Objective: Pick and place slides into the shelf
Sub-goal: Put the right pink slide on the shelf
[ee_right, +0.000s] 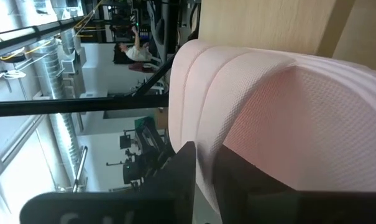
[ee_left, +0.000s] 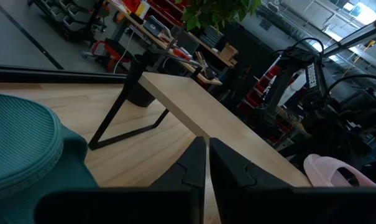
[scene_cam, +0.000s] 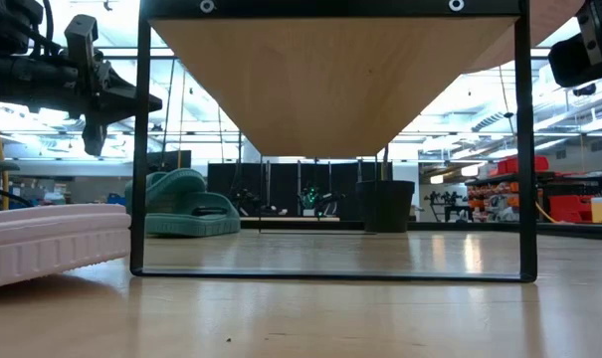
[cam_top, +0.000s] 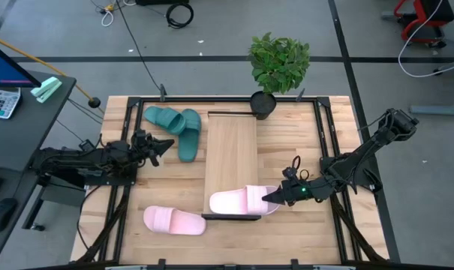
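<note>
The shelf is a light wood board raised on a black metal frame in the middle of the table. One pink slide lies across its near end, its right end past the board's edge. My right gripper is shut on that end. The other pink slide lies sole-down on the table, left of the shelf's near end. Two teal slides rest on the table left of the shelf's far end. My left gripper hovers shut, just near of them, touching nothing. My right gripper holds the pink slide on the shelf by its end toward the table's right. The pink edge beside the strap runs between the two fingers. The fingers come from the table's right, slanting down. The slide's other end lies on the shelf's near end.
A potted plant stands at the shelf's far end, its dark pot at the board's corner. Black rails run along the table's left and right sides. Bare tabletop lies right of the shelf.
</note>
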Available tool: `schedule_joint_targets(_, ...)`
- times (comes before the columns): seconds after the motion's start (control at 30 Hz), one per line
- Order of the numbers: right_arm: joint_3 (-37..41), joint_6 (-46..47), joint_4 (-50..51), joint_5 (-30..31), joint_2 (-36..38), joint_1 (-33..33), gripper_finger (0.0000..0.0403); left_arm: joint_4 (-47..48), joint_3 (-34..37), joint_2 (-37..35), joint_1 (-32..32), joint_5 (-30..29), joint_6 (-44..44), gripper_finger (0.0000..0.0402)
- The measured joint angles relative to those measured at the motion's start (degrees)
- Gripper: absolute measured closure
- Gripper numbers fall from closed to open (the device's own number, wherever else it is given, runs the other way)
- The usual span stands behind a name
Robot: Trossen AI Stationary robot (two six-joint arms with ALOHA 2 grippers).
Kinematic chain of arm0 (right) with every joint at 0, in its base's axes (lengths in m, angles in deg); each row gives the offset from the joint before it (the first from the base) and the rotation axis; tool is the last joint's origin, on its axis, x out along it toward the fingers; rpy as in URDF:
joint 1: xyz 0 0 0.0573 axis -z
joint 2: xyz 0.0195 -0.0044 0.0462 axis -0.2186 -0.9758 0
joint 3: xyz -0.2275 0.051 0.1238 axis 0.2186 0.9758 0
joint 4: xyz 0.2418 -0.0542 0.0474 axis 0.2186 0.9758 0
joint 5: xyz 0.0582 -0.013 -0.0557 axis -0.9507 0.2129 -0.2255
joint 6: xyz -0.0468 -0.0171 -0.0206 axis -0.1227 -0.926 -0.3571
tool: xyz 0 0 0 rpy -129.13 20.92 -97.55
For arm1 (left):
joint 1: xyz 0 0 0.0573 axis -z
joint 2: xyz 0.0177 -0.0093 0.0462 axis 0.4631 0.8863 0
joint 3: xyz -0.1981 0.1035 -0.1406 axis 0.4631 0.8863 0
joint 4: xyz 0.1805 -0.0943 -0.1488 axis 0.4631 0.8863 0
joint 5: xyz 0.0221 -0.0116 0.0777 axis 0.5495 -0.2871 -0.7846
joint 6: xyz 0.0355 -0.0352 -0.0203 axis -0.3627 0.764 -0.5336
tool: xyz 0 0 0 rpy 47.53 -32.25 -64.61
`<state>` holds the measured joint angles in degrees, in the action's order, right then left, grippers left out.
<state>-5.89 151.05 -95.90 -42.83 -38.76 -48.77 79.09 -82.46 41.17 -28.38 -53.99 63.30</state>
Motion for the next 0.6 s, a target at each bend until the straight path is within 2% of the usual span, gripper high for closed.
schedule_joint_targets(0.3, 0.0, 0.65, 0.0, -0.08, 0.0, 0.0, 0.033, 0.0, -0.02, 0.0, 0.0, -0.42, 0.02, 0.0385)
schedule_joint_targets(0.6, 0.0, 1.16, -0.04, -0.49, 0.0, 0.0, 0.0283, 0.0, -0.01, 0.0, 0.02, -0.62, 0.02, 0.0375)
